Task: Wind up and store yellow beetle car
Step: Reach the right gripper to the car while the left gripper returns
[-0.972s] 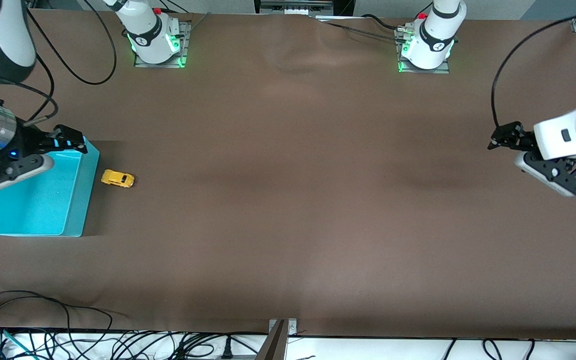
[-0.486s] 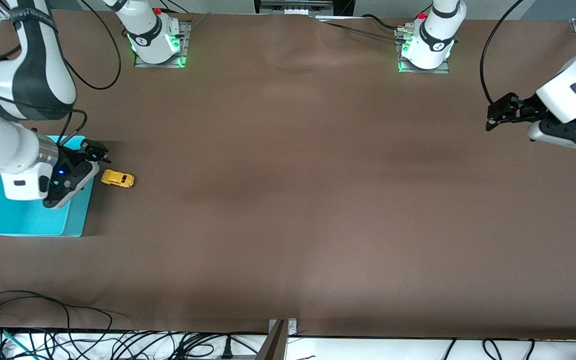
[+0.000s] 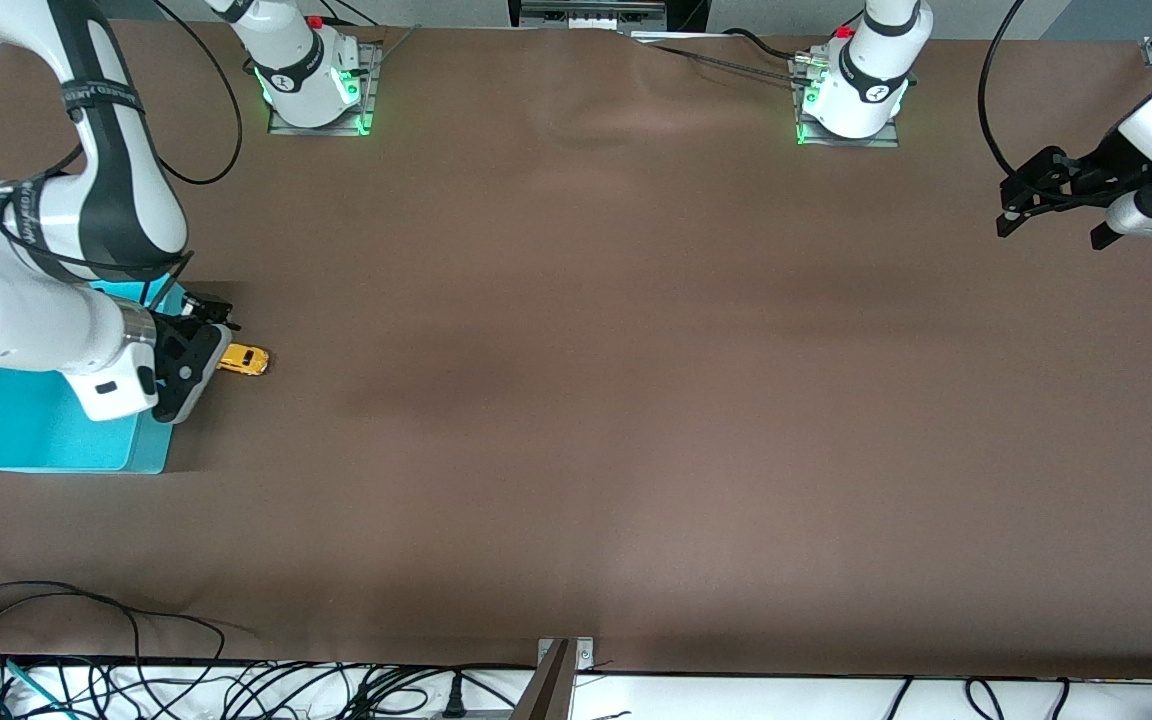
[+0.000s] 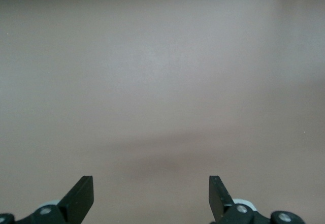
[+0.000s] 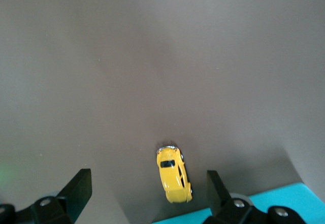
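The yellow beetle car [image 3: 246,360] stands on the brown table beside the turquoise bin [image 3: 56,440], toward the right arm's end. My right gripper [image 3: 210,326] hangs over the bin's edge and the car's near end, partly covering it. In the right wrist view the car [image 5: 174,174] lies between the open fingers of the right gripper [image 5: 147,184], close to one finger, untouched. My left gripper [image 3: 1051,215] is open and holds nothing, up in the air over the left arm's end of the table. The left wrist view has only bare table past the left gripper [image 4: 151,188].
The bin's corner [image 5: 289,201] shows beside one right finger. Both arm bases [image 3: 311,80] [image 3: 851,90] stand along the table's back edge. Cables [image 3: 136,670] lie along the edge nearest the front camera.
The right arm swung from over the bin toward the car, and its gripper now covers the car's near end. The left gripper rose and drew back toward its end of the table.
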